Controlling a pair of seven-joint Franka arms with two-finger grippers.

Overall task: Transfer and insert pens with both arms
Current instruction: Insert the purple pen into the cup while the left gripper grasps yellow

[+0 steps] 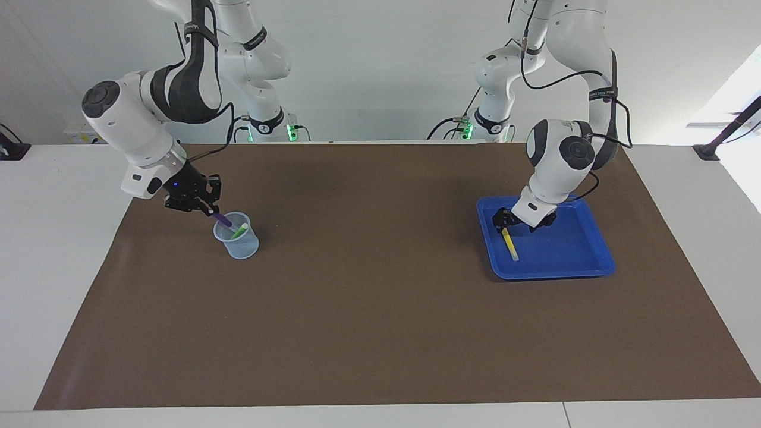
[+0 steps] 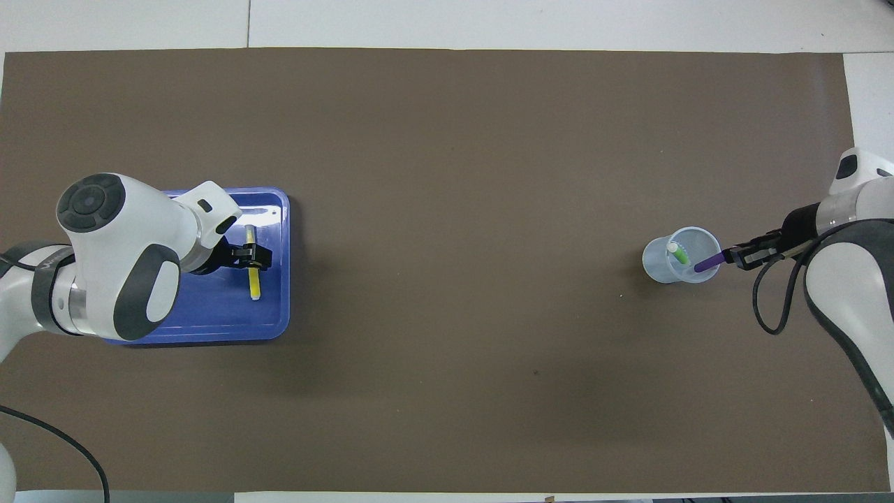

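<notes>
As the facing view showed, step in hand: the right arm was feeding the purple pen (image 1: 222,219) into the clear cup (image 1: 241,246), which stood near the right arm's end of the table.
Right gripper (image 1: 205,209): fingertips pinched on the pen's upper end, just above the cup rim. The pen slanted, with its lower end inside.
Green pen (image 1: 240,230): already in the cup, leaning on the rim.
Advice, right: judged best to let go only once the tip sat well below the rim, and to lift off without nudging the light cup.
Left gripper (image 1: 504,226): low in the blue tray (image 1: 571,270) at the left arm's end of the table, over the yellow pen (image 1: 510,245). Contact could not be told.

Overhead view, right gripper (image 2: 733,257): at the cup's edge, clamped on the purple pen (image 2: 707,264).
Cup (image 2: 656,269): held the green pen (image 2: 677,253) too.
Left gripper (image 2: 253,255): fingers spread, straddling the yellow pen (image 2: 255,283) near its middle. The pen lay along one tray (image 2: 209,332) edge.
Advice, left: judged best to centre the pen before closing.
</notes>
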